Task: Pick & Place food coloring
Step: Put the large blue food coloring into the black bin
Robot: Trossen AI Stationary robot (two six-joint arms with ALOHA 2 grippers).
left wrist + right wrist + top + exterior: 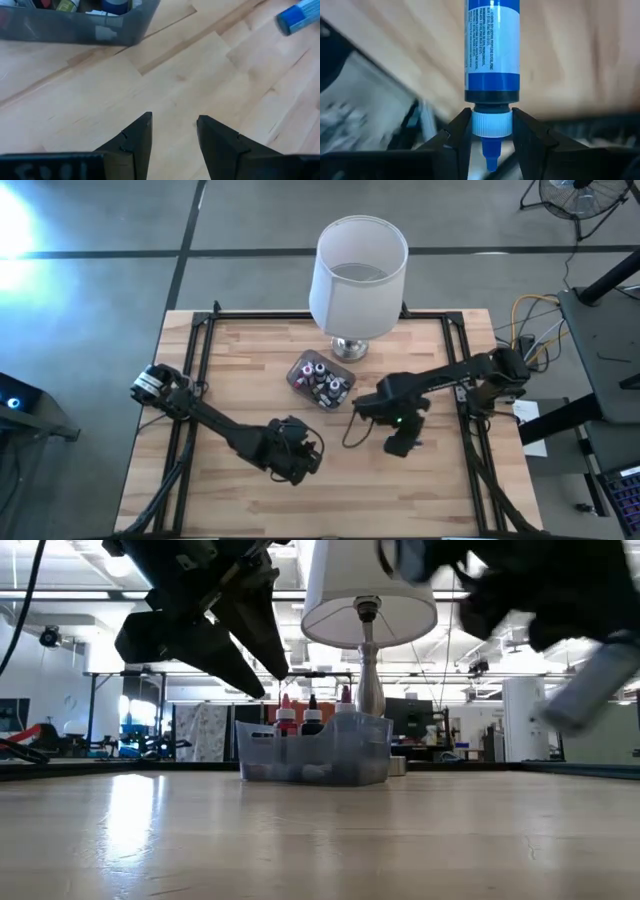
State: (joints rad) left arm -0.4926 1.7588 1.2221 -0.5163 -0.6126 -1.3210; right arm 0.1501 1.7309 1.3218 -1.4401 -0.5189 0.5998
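A greyish translucent tub (320,380) (315,752) stands at the table's middle in front of the lamp, with several tiny food coloring bottles (287,718) upright in it. My right gripper (400,442) (491,122) is to the right of the tub, toward the near edge, shut on a blue food coloring bottle (492,50) (590,690). My left gripper (300,455) (172,127) hangs open over bare wood, nearer than the tub and to its left, touching nothing. Its wrist view also shows the tub (75,25) and the blue bottle (297,20). My right gripper pinches the blue bottle by its white cap (491,116), at the nozzle end, between the two fingertips (460,132). The body sticks out beyond the fingertips, in line with the fingers. The bottle is lifted clear of the table and slants downward (575,705).
A table lamp with a white shade (360,275) and a silver base (350,347) stands just beyond the tub. Black rails (200,350) run along the table's left and right sides. Bare wood (240,490) lies along the near edge.
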